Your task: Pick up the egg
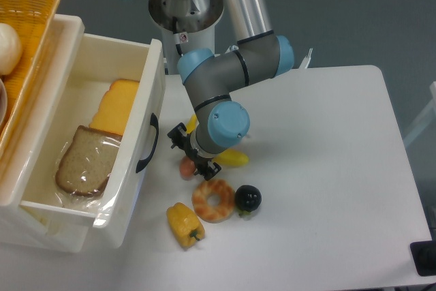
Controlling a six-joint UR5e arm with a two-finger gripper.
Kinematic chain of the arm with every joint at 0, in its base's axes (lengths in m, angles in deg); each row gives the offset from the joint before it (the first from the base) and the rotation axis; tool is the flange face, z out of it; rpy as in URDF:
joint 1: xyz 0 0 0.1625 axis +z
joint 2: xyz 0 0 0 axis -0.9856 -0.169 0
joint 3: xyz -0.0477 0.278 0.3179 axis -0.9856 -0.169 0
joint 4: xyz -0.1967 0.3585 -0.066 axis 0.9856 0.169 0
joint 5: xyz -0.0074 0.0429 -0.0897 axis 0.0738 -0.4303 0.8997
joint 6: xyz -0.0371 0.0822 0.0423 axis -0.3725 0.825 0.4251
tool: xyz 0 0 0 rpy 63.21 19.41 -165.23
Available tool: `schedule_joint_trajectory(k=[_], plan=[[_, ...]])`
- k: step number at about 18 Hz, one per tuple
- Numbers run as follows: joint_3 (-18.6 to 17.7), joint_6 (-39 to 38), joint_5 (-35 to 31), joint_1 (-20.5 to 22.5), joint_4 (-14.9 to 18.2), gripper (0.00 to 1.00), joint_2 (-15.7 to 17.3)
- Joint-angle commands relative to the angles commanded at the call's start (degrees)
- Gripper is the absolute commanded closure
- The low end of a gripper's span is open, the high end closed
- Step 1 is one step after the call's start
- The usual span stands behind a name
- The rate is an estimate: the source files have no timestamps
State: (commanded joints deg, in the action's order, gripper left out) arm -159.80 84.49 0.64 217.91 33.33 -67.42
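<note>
Camera view: hand [193,152] directly over egg [186,167], grip state unclear.

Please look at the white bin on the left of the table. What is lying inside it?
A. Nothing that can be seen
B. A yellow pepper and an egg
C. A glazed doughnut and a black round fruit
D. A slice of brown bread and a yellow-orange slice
D: inside the white bin lie a slice of brown bread and a yellow-orange slice; the doughnut, black fruit, yellow pepper and egg are on the table.
</note>
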Motion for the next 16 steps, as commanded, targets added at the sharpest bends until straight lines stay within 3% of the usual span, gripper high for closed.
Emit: schedule_joint_trajectory(k=[8,9,16], plan=[[0.5,-0.2,-1.1,0.0,0.0,0.43,0.0],[0.5,-0.3,-1.1,0.0,0.0,0.49,0.0],[0.5,-0.5,-1.1,0.0,0.0,0.59,-0.2]])
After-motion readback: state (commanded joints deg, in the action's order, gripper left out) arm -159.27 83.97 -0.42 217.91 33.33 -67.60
